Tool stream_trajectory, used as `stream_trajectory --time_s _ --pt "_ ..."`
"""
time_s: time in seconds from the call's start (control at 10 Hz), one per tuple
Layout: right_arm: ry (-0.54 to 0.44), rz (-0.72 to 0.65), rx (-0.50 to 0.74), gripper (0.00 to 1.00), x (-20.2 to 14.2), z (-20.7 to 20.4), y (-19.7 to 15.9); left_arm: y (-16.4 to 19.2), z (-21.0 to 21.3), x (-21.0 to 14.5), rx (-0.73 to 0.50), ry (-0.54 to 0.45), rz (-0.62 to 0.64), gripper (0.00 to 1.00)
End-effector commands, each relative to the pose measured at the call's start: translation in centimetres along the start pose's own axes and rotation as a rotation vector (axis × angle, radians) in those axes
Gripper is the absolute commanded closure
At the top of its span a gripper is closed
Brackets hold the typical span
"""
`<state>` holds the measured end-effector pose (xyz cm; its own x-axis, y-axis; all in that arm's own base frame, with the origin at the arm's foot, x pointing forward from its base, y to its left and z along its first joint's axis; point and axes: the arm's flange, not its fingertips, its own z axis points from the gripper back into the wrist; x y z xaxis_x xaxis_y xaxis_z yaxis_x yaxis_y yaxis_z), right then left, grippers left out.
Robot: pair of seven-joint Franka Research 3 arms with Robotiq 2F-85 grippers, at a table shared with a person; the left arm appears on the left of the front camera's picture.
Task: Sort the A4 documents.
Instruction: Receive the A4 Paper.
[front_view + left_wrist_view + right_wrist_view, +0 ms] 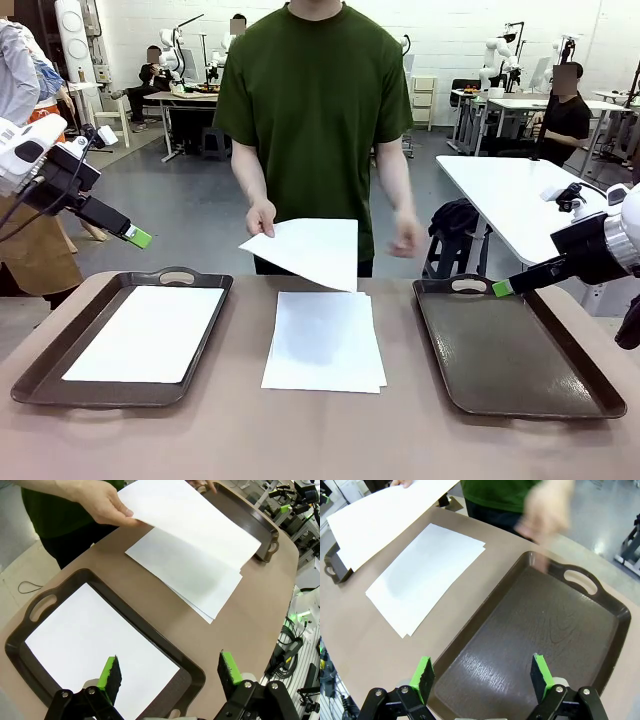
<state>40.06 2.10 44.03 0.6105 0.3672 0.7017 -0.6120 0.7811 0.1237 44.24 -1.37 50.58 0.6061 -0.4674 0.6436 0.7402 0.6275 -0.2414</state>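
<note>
A small stack of white A4 documents [324,341] lies flat in the middle of the brown table. The person in a green shirt holds one more sheet [305,250] above it in one hand [262,220]. Another sheet [148,332] lies inside the left dark brown tray [45,360]. The right tray [510,350] holds nothing. My left gripper [170,672] hangs open above the left tray's near corner; in the front view it is raised at the far left [137,236]. My right gripper [482,672] is open above the right tray, its green tip [501,288] near the tray's handle.
Both trays have cut-out handles on the person's side. The person's other hand [405,238] hangs blurred above the table's far edge, close to the right tray. White tables and other people stand well behind the table.
</note>
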Motion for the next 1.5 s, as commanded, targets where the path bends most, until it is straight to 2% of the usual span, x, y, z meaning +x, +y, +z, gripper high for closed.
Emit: stream_trajectory --time_s 0.0,1.0,1.2,1.4 --pt "-0.004 -0.009 0.010 0.00 -0.1 -0.3 -0.1 -0.1 0.1 -0.1 0.005 0.000 -0.020 0.00" --pt "-0.001 -0.027 0.020 0.00 0.1 -0.3 0.4 -0.1 0.1 -0.1 0.005 0.000 -0.020 0.00" --pt "0.016 -0.173 0.212 0.00 -0.1 -2.2 1.6 -0.1 0.1 -0.1 0.005 0.000 -0.020 0.00" --pt "0.040 -0.423 0.375 0.00 0.1 -5.5 2.9 -0.1 0.1 -0.1 0.005 0.000 -0.020 0.00"
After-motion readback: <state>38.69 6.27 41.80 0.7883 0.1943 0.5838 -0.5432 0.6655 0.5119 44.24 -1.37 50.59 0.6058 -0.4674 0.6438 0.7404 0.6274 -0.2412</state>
